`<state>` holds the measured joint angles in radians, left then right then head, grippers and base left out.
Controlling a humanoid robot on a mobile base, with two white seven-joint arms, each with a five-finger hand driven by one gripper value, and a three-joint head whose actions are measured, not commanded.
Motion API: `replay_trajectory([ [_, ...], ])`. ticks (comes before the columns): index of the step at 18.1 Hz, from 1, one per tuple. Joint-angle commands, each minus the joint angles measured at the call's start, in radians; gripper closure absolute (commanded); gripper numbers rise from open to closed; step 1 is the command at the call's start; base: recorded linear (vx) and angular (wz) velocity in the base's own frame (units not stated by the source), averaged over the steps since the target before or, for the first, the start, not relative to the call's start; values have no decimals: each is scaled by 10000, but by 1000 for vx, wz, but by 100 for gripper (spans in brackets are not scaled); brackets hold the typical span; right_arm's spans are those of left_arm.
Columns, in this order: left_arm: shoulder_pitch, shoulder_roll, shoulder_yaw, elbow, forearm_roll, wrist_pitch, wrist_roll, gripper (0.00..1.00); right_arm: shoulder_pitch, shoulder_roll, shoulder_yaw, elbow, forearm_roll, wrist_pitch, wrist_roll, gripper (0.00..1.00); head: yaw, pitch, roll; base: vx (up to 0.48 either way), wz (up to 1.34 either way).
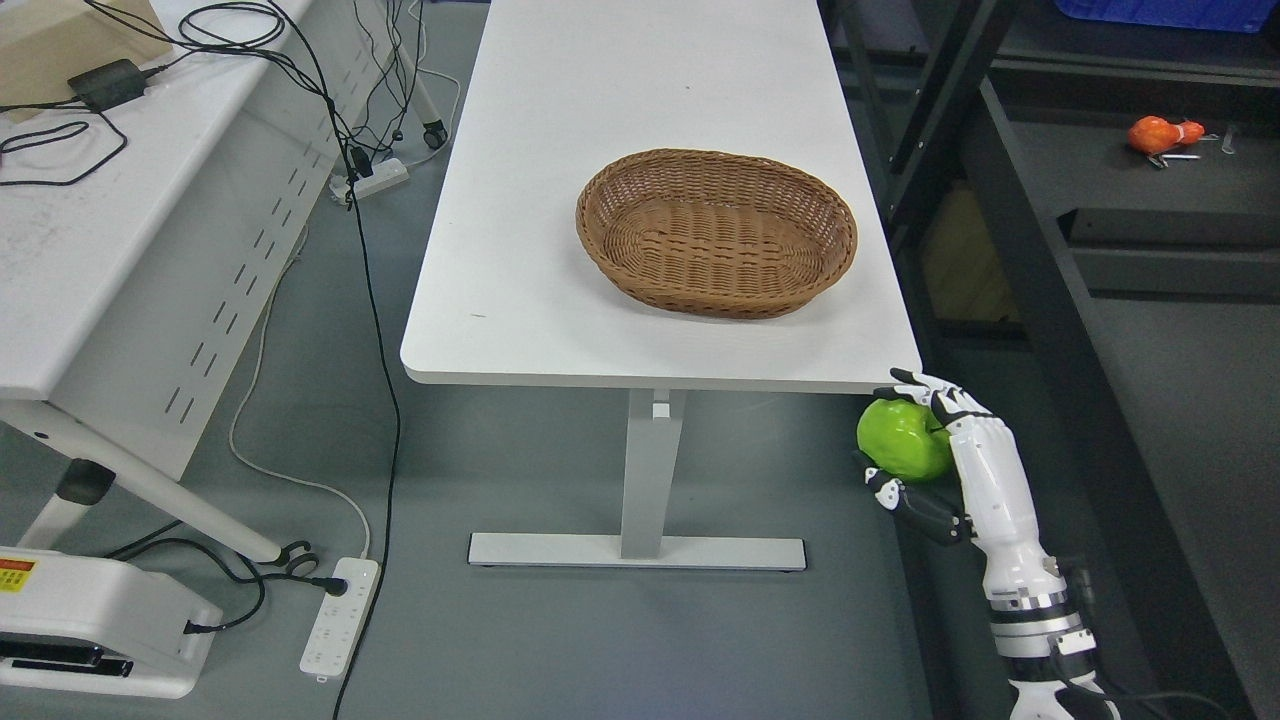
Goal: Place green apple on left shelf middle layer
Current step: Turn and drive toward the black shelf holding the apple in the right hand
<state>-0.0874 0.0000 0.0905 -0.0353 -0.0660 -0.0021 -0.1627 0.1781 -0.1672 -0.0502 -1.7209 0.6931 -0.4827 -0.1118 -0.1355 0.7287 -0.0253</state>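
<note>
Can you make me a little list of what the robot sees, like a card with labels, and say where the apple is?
holding: the right hand grips the shiny round green apple
apple place: below the near right corner of the white rectangular table, over the grey floor
on table: an oval brown woven wicker basket, nothing inside it
other arm: left arm not visible
far right: a small orange object on a dark shelf
floor: a white power strip with black cables
</note>
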Motion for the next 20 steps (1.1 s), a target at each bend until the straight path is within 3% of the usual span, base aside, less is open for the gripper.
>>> replay_trajectory([
  [1, 0, 175, 0, 0, 0, 6, 1, 0, 121, 76, -81, -2, -74, -220, -63, 100, 0, 0, 0, -137, -194],
  [20, 0, 175, 0, 0, 0, 6, 1, 0, 934, 122, -510, -17, -533, -726, -78, 100, 0, 0, 0, -158, -105],
])
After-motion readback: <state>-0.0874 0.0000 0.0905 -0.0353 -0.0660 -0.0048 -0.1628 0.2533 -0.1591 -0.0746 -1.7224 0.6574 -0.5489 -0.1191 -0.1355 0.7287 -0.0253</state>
